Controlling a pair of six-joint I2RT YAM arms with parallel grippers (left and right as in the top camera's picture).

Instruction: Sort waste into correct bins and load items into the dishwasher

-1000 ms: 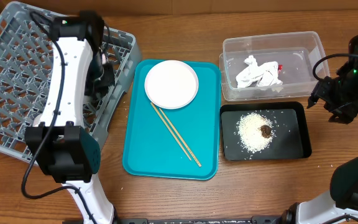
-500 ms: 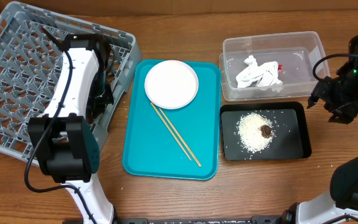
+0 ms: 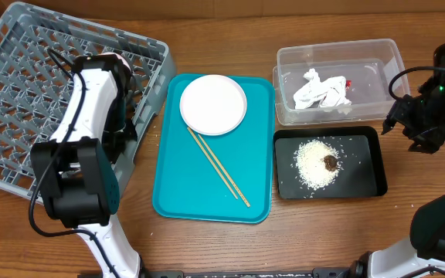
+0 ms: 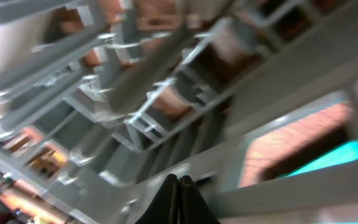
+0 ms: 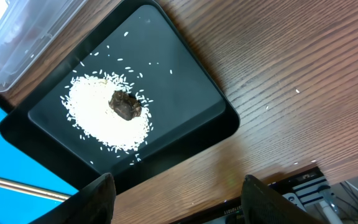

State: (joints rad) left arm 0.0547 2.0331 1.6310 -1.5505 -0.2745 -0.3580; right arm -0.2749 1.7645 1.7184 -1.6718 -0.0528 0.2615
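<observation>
The grey dish rack [image 3: 22, 93] stands at the left. My left arm reaches over its right side. In the blurred left wrist view, the left gripper [image 4: 178, 186] is shut and empty, close above the rack's lattice [image 4: 135, 93]. The white plate [image 3: 213, 104] and the wooden chopsticks [image 3: 219, 167] lie on the teal tray [image 3: 184, 193]. The clear tub [image 3: 377, 54] holds the white napkin [image 3: 321, 89] and the red wrapper [image 3: 348, 83]. The black tray [image 3: 365, 170] holds rice [image 3: 314, 161] with a brown bit [image 3: 330, 163]. My right gripper [image 5: 174, 199] is open and empty, right of the black tray [image 5: 185, 81]. A pink bowl's edge shows in the rack behind my left arm; the cup does not show.
The teal tray lies between the rack and the two bins, and its edge shows in the left wrist view [image 4: 353, 152]. Bare wooden table [image 3: 207, 247] runs along the front. The right arm's cable hangs beside the clear tub.
My left arm has swung a little left and toward the front over the rack's right side. The right arm and everything on the trays have not moved.
</observation>
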